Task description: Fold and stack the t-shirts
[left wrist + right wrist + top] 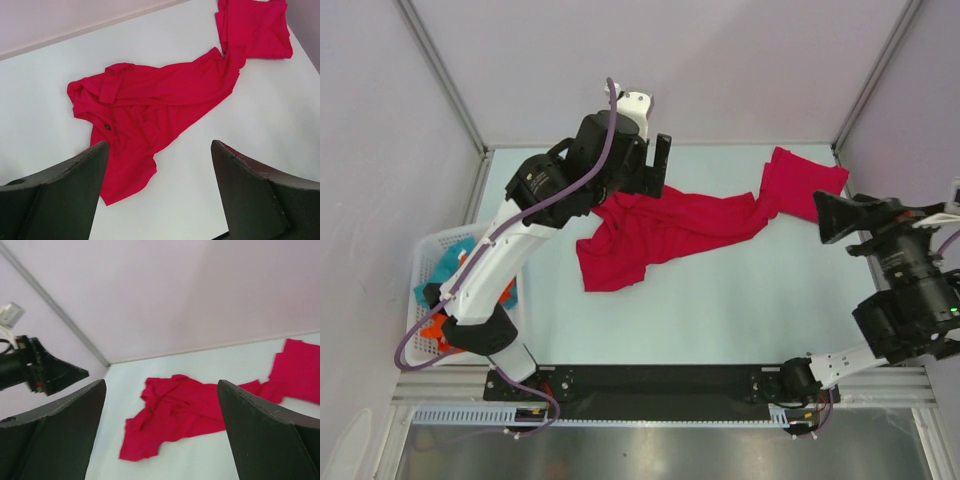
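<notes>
You're seeing both hands empty. The left gripper [157, 147] is hanging with fingers spread wide over the table [740, 310]. The right gripper [161, 385] is spread too, pinching nothing.

The crumpled t-shirt [655, 235] is lying twisted mid-table. Its far end is running into a flatter t-shirt [807, 178] at the far right corner. They're touching, but I can't tell which is on top.

My read: the left arm is sitting high at the far edge to pick a grab point, and the right is moving at the right edge.

The left wrist view is showing you the collar folds, which the top view is blurring. Only the top view is showing the basket [420, 250] left of the table.
</notes>
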Controlling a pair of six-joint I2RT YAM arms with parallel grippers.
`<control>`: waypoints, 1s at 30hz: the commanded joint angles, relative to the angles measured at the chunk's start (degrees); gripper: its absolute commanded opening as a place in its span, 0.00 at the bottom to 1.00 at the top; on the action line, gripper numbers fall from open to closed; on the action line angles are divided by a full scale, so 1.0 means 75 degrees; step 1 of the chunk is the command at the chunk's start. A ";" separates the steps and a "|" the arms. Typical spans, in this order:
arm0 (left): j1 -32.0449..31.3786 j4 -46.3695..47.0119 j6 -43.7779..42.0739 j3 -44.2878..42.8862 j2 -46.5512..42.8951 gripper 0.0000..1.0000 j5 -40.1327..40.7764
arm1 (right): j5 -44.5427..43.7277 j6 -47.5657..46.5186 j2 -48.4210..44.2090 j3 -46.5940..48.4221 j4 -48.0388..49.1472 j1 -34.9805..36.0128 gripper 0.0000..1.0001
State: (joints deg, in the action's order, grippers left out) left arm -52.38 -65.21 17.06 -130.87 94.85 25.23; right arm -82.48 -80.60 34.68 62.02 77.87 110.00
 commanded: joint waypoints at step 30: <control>-0.0059 0.0269 0.0011 0.0386 -0.1091 0.89 0.0186 | -0.2480 -0.2565 0.9120 0.7513 -0.0023 -0.7504 1.00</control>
State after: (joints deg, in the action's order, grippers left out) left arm -52.40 -64.38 17.06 -128.95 90.24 25.08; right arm -86.50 -96.51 100.07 107.00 73.49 57.21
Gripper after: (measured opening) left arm 0.887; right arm 0.996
